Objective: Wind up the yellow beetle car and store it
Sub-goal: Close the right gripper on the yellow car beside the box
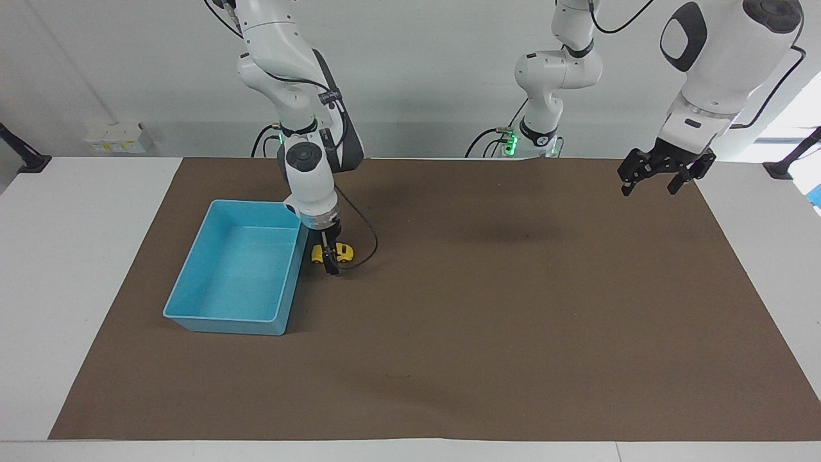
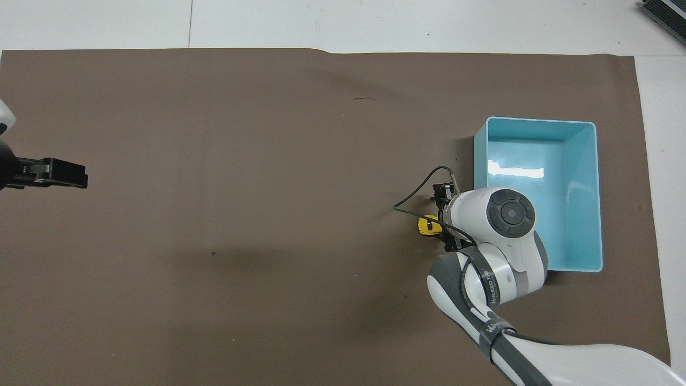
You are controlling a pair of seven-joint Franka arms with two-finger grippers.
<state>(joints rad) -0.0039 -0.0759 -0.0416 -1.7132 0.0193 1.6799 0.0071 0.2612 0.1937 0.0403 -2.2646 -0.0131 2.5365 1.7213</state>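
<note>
right gripper (image 1: 328, 255), lower centre-left of the facing view: lowered onto the yellow beetle car (image 1: 344, 253), one dark finger either side of the body; whether the fingers press the car cannot be told. the car stands on the brown mat (image 1: 487, 308), just beside the blue bin (image 1: 192, 301), at the long wall toward the table's middle; in the overhead view only the car's end (image 2: 426, 225) shows past the wrist. left gripper (image 1: 660, 176), upper right of the facing view: raised over the mat's edge at its own end, fingers spread apart, holding nothing. bin contents: nothing visible inside. count: one car, one bin, two grippers.
</note>
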